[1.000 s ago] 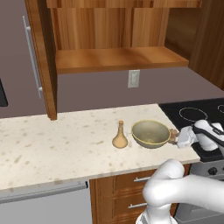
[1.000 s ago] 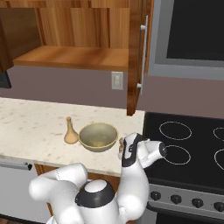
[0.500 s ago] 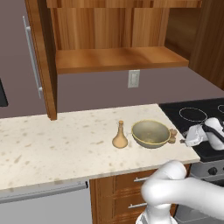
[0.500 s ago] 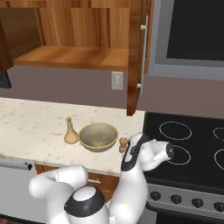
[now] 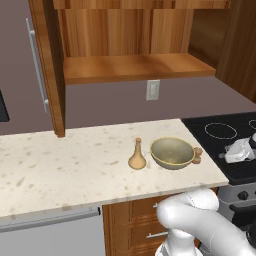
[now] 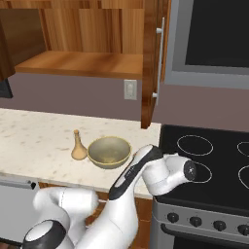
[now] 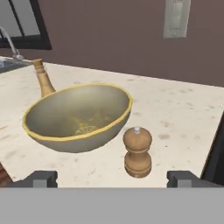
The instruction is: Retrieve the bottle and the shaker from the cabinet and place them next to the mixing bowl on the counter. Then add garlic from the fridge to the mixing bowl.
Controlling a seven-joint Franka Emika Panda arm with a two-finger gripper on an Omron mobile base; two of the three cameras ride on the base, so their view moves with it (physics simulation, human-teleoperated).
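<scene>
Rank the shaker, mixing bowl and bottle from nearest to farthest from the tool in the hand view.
1. shaker, upright just ahead, between the tips.
2. mixing bowl, beside the shaker, left.
3. bottle, behind the bowl's far left rim.

One bowl (image 7: 78, 118) is counted on the counter (image 5: 75, 170). One bottle (image 5: 137, 155) is seen beside it, and one shaker (image 7: 137, 152) on its other side. One wall socket (image 5: 153, 90) is seen above the counter. One open cabinet (image 5: 135, 67) with one shelf is counted, and one stove (image 6: 214, 170), on which four ring burners can be made out, two of them cut by the edge.
</scene>
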